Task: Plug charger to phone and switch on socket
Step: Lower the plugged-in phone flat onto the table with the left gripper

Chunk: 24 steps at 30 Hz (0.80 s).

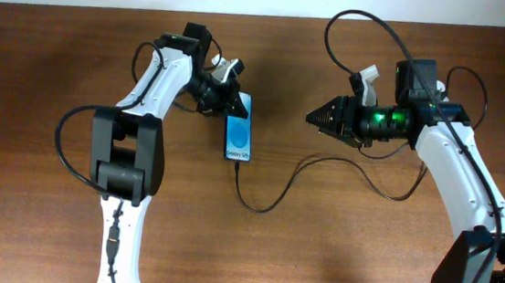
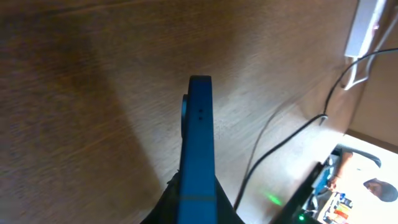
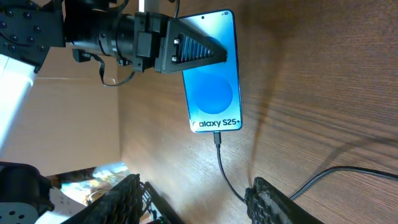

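Overhead, left jaws are clamping the phone (image 1: 239,140) at its top end; the charger (image 3: 217,142) is sitting plugged into its far end; right jaws are gaping empty, well apart.

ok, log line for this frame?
left gripper: shut on phone | right gripper: open, empty, clear of phone | charger: plugged into phone | socket: switch state unreadable
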Available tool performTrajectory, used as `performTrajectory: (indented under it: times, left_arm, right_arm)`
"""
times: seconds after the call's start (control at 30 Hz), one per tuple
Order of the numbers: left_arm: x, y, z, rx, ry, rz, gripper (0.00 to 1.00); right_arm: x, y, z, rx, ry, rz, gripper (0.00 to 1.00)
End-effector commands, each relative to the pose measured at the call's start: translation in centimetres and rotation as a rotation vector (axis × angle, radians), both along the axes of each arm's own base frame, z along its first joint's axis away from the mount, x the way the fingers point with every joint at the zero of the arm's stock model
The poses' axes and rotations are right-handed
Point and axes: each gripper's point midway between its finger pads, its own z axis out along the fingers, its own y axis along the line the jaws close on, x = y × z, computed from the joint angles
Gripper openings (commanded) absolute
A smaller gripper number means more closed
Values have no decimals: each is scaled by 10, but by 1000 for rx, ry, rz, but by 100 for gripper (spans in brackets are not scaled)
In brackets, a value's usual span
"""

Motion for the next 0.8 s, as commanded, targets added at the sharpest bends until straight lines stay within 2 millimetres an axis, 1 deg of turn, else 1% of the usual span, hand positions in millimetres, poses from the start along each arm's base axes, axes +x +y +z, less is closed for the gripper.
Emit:
performTrajectory:
  times: [0.0,0.07,0.2,0.3,0.4,0.5,0.6,0.7,0.77]
  left_arm:
    - [-1,1,-7,47,-15,-21,0]
    - [-3,-4,-9,61,-18,-33,0]
    - [-5,-6,-13,103,-27,-49,0]
    - [-5,-5,-14,115,-30,-50,8]
    - [-5,-3,-16,130,-30,-49,9]
    - [-5,0,-18,148,-34,-49,17]
    - [-5,1,-19,161,-33,-49,18]
    - [-5,3,-20,172,-35,-48,24]
    - [-5,4,-20,176,-32,-48,31]
  right_arm:
    - [3,-2,1,-12,-22,2,58]
    - [3,-2,1,-12,-22,2,58]
    - [3,-3,1,-16,-18,0,58]
    - [2,-4,-1,-26,-12,-4,58]
    - [2,-4,-1,-26,-11,-4,58]
    - [2,-4,-1,-26,-11,-4,58]
    - [2,-4,-1,-26,-12,-4,58]
    - [2,-4,-1,-26,-11,-4,58]
    - [2,-4,-1,-26,-11,-4,58]
